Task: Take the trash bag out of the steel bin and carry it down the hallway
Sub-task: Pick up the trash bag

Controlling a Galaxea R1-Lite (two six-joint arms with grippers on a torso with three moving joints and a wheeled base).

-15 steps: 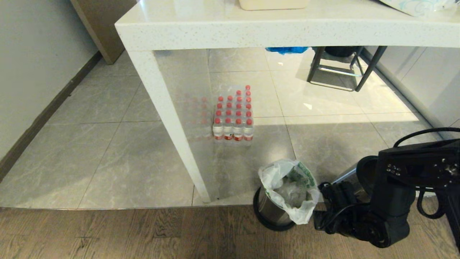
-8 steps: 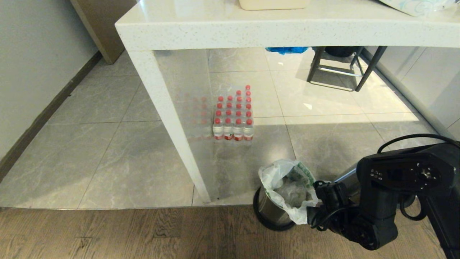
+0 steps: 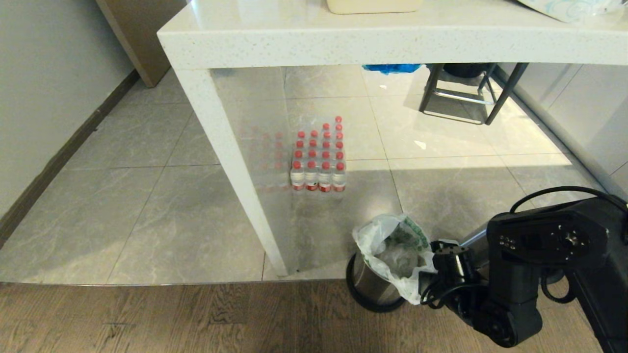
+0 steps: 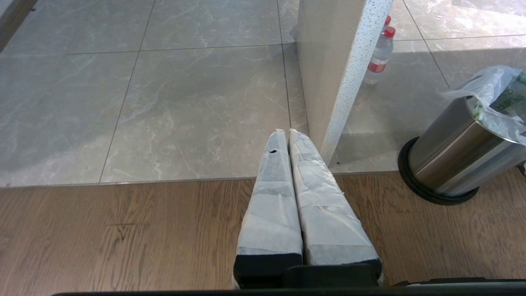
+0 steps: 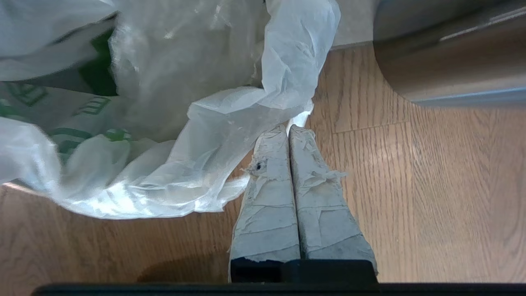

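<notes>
The trash bag [image 3: 392,255] lines the steel bin [image 3: 365,289] at five o'clock from the table leg [image 3: 235,166]. It looks light, thin, floppy and slippery; its bunched overhanging rim seems the best hold. At the bag's three o'clock, the right gripper [image 5: 287,129] has its jaws pressed together, empty, tips against the film. The left gripper [image 4: 286,132] is parked, jaws together.

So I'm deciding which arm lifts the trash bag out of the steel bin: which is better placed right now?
The right. The right gripper is shut, empty, against the trash bag at the edge draped over the steel bin. The left gripper is shut, empty, over the floor in front of the table leg.
</notes>
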